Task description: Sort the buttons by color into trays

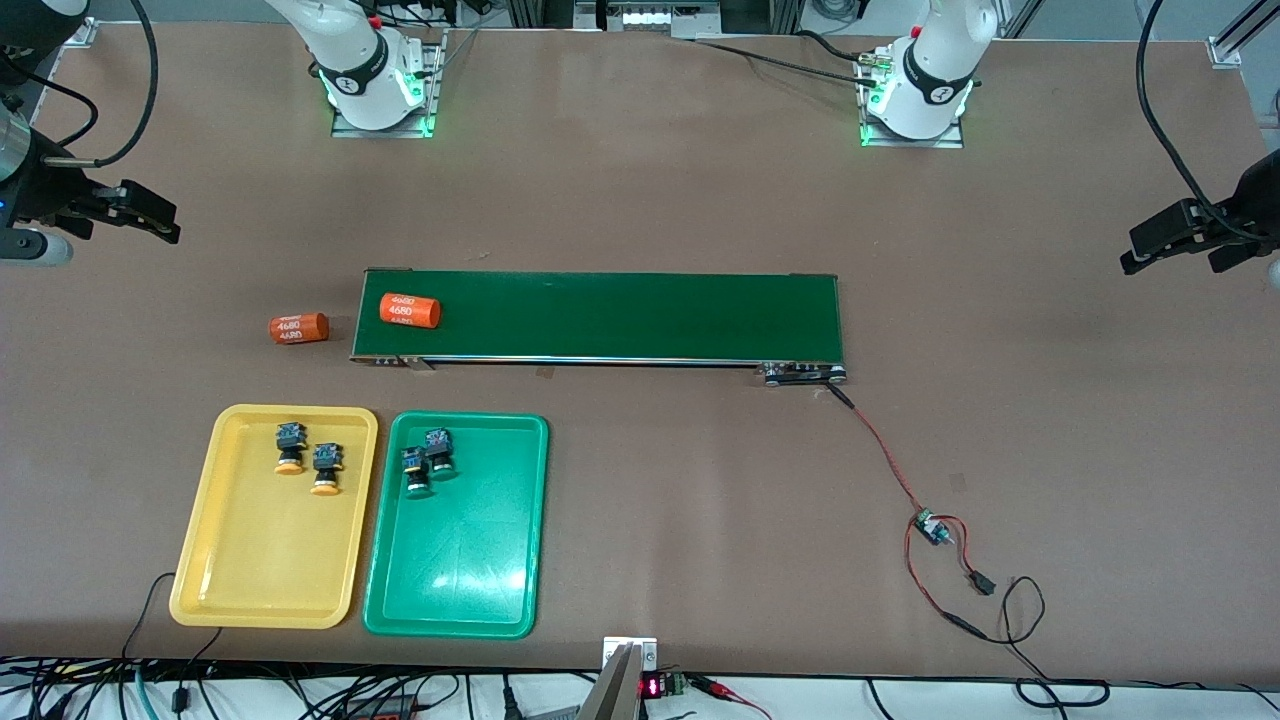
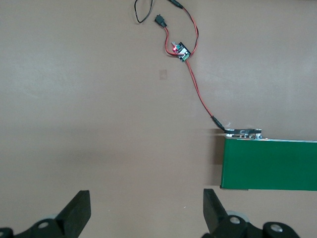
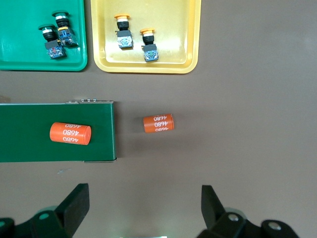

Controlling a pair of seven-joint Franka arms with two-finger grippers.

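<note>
Brown tabletop point(image 1: 640, 200) stretched under both arms, with a long dark green conveyor belt point(image 1: 620, 316) lying across its middle; nearer the front camera than the belt, toward the right arm's end of the table, the yellow tray point(image 1: 262, 560) and the green tray point(image 1: 460, 580) sat side by side, just apart; the two yellow-capped buttons point(image 1: 290, 447) point(image 1: 326, 468) lay close together in the yellow tray, in the part nearest the belt; the two green-capped buttons point(image 1: 417, 472) point(image 1: 440, 452) lay touching or nearly so in the green tray, likewise at the end nearest the belt; one orange cylinder point(image 1: 410, 310) with white print rested on the belt at its end toward the right arm, and a second orange cylinder point(image 1: 299, 328) lay on the bare table just off that end; a red wire point(image 1: 880, 445) ran from the belt's other end to a small circuit board point(image 1: 932, 527); the left gripper point(image 1: 1150, 245) hung over bare table at the left arm's end, its fingers point(image 2: 79, 208) spread wide and holding nothing; the right gripper point(image 1: 150, 215) hung over bare table at the right arm's end, fingers point(image 3: 77, 203) also spread wide and empty.
</note>
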